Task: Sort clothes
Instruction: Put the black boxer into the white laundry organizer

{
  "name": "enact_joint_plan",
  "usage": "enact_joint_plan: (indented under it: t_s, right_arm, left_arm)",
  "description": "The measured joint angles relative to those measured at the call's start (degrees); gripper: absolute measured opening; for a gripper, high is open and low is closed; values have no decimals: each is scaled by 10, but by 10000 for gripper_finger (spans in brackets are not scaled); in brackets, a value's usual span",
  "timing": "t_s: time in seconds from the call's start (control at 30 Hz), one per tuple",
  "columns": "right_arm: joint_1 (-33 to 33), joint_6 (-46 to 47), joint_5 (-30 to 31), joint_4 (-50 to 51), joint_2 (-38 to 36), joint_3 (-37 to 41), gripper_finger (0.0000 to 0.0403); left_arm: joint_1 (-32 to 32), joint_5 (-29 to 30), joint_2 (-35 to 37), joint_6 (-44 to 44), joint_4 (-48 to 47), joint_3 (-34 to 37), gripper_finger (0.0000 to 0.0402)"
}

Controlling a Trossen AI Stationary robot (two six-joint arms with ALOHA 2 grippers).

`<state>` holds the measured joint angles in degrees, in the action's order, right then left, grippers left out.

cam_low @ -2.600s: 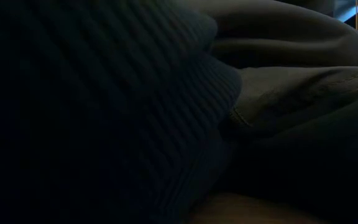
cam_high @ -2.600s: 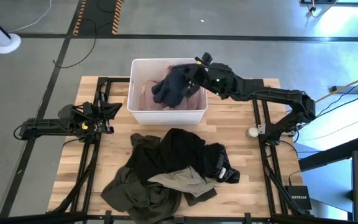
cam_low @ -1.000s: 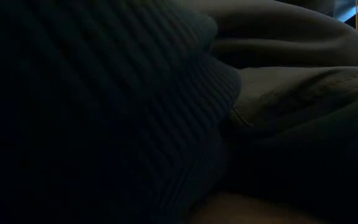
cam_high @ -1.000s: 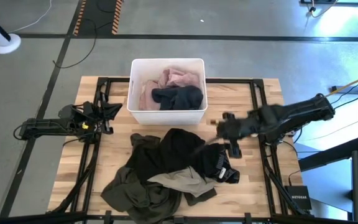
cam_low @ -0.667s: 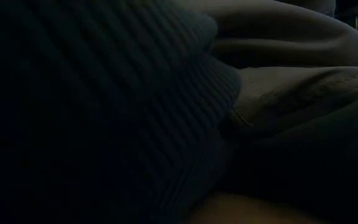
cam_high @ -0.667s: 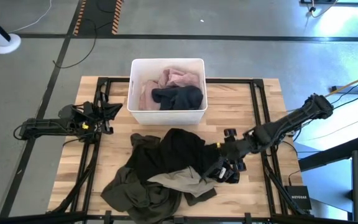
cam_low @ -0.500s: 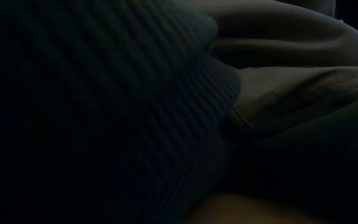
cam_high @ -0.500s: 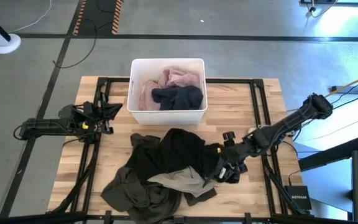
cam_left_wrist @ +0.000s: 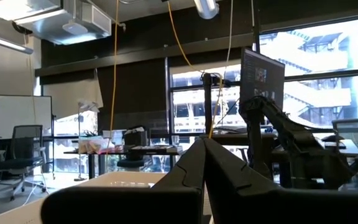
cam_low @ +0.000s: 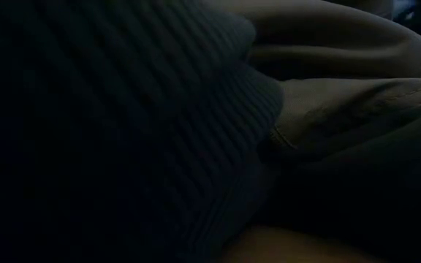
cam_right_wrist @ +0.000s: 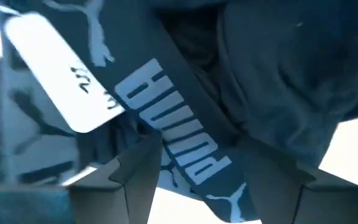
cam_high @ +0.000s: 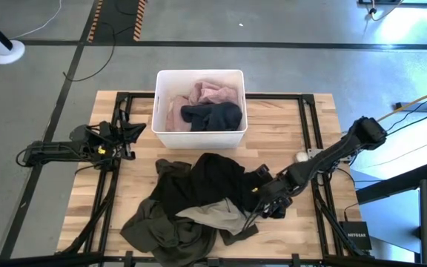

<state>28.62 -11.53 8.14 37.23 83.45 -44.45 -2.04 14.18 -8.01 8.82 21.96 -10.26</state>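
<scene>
A white bin (cam_high: 160,104) at the table's far side holds a pale pink garment (cam_high: 215,93) and a navy one (cam_high: 213,115). On the near half lies a pile: a black garment (cam_high: 213,178), an olive-green one (cam_high: 161,222) and a beige one (cam_high: 217,215). My right gripper (cam_high: 262,206) points down, open, at the pile's right end. In the right wrist view it (cam_right_wrist: 201,180) straddles a black waistband with white lettering (cam_right_wrist: 166,137) beside a white tag (cam_right_wrist: 61,81). My left gripper (cam_left_wrist: 202,146) is shut, parked at the table's left edge (cam_high: 136,132). Dark fabric (cam_low: 196,109) fills the low view. My right gripper comes from above with its fingers (cam_right_wrist: 129,180) on either side of the black garment's lettered waistband (cam_right_wrist: 185,155), lying across it. I cannot tell whether the fingers touch the cloth. The garment lies on the table.
A small white round object (cam_high: 301,156) lies on the wood next to the right arm. Bare wood shows left of the bin (cam_high: 124,111) and at the table's far right corner (cam_high: 321,111).
My right gripper has come down from above the white bin and moved toward the near edge and the pile's right end. It has tipped from nearly level to pointing down. The navy garment, held over the bin before, now lies in it; the pile has stayed where it was.
</scene>
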Motion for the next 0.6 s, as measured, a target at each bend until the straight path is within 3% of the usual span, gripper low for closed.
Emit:
enact_joint_plan:
  t_s: [0.2,0.6]
  right_arm:
    - [-2,-25,71,-13,42,-10,225]
    - [-21,-53,34,-48,101,-14,218]
  left_arm:
    - [0,0,0,0,0,0,0]
    - [0,0,0,0,0,0,0]
